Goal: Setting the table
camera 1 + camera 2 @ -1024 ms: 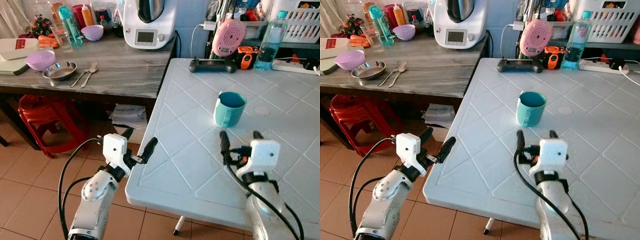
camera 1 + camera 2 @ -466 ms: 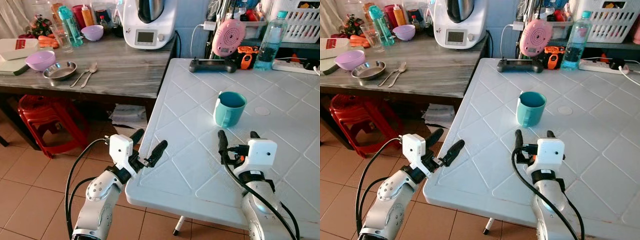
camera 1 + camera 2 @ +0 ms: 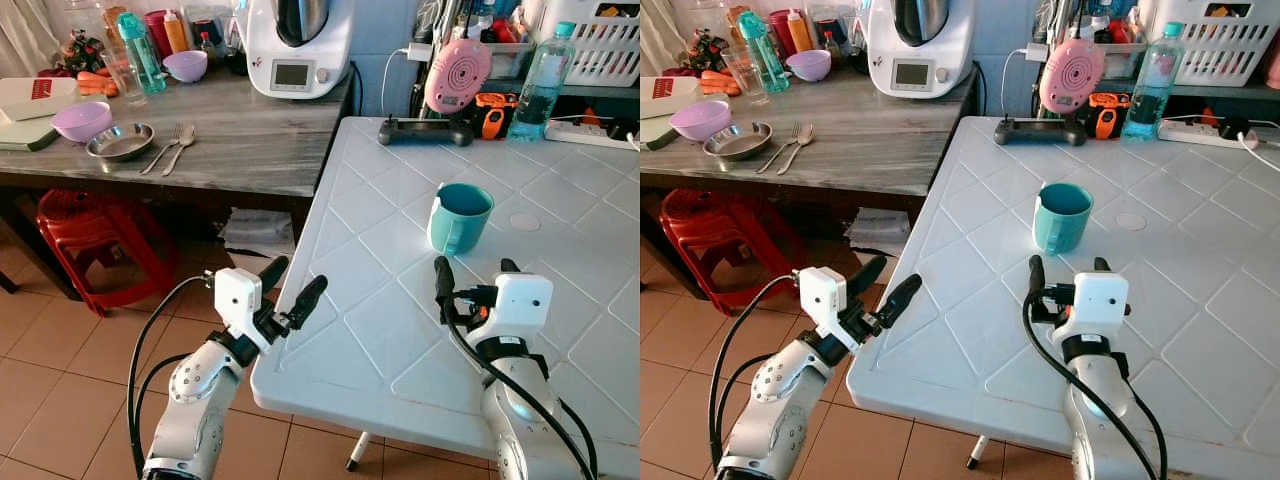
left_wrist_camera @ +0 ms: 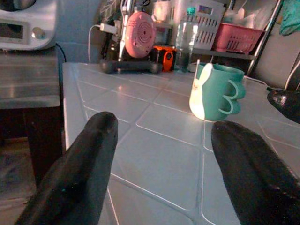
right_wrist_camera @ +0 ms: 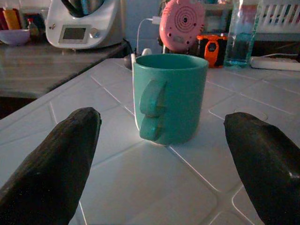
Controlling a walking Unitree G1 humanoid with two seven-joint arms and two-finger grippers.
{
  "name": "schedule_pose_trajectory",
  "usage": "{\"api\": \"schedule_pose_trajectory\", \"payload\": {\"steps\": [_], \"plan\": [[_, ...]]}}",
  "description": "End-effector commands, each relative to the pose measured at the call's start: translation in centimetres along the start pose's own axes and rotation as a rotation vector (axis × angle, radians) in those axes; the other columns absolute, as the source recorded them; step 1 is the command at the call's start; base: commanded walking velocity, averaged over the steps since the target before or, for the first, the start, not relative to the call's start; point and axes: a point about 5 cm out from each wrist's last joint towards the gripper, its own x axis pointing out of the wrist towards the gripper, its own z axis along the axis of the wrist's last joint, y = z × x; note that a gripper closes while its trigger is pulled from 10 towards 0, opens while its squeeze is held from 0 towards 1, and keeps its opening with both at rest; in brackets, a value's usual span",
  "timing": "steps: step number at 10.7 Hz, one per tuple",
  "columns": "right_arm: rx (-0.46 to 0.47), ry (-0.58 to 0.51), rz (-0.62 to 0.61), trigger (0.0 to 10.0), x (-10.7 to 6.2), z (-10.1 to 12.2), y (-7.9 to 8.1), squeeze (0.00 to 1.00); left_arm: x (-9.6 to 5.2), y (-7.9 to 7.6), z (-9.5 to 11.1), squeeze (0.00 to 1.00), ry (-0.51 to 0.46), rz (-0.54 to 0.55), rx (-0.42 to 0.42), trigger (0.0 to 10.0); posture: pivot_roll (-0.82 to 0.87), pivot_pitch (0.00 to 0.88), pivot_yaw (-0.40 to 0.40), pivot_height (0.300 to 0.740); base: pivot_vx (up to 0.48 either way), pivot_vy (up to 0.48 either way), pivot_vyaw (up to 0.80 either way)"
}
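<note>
A teal mug (image 3: 459, 217) stands upright on the white plastic table (image 3: 370, 330), handle toward me. My right gripper (image 3: 476, 268) hovers open just short of the mug, which sits framed between its fingers in the right wrist view (image 5: 169, 96). My left gripper (image 3: 297, 276) is open at the table's left edge, pointing across the tabletop toward the mug (image 4: 215, 92). On the wooden counter (image 3: 240, 140) to the left lie a purple bowl (image 3: 81, 120), a steel dish (image 3: 119, 141) and a fork and spoon (image 3: 170, 148).
A red stool (image 3: 90, 230) stands under the counter. A white kitchen appliance (image 3: 298, 45) sits at the counter's back. A black controller (image 3: 425, 130), a pink speaker (image 3: 457, 73) and a water bottle (image 3: 541, 80) line the table's far edge.
My left gripper rose and moved right to the table's edge, then drew back slightly. My right gripper crept a little closer to the mug.
</note>
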Motion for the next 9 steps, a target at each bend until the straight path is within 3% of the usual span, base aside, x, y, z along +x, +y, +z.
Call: {"api": "schedule_pose_trajectory", "payload": {"steps": [1,2,3,4,9], "plan": [[0.004,0.017,-0.001,10.0,0.2,-0.3,0.1,1.0,-0.1,0.2,0.0,0.0,0.003,-0.001,0.009,0.0,0.03,0.005,0.083,0.74,0.0,0.0,0.0],[-0.015,0.017,-0.006,10.0,0.2,-0.3,0.1,0.18,-0.1,0.1,-0.1,0.0,0.011,-0.009,0.015,10.0,0.02,0.005,0.084,0.74,0.0,0.0,0.0],[-0.001,0.009,-0.012,2.0,0.4,-0.2,0.0,0.0,0.0,0.1,-0.2,1.0,0.01,-0.006,-0.009,10.0,0.02,0.005,0.085,0.74,0.0,0.0,0.0],[0.013,-0.016,0.006,0.0,0.5,0.1,0.2,0.0,-0.1,0.3,-0.2,1.0,0.011,0.003,-0.011,10.0,0.02,0.007,0.085,0.74,0.0,0.0,0.0],[-0.006,-0.011,-0.033,0.0,1.4,0.0,0.2,0.0,-0.3,0.8,-0.5,1.0,0.046,0.032,0.039,10.0,0.03,0.004,0.089,0.74,0.0,0.0,0.0]]}}
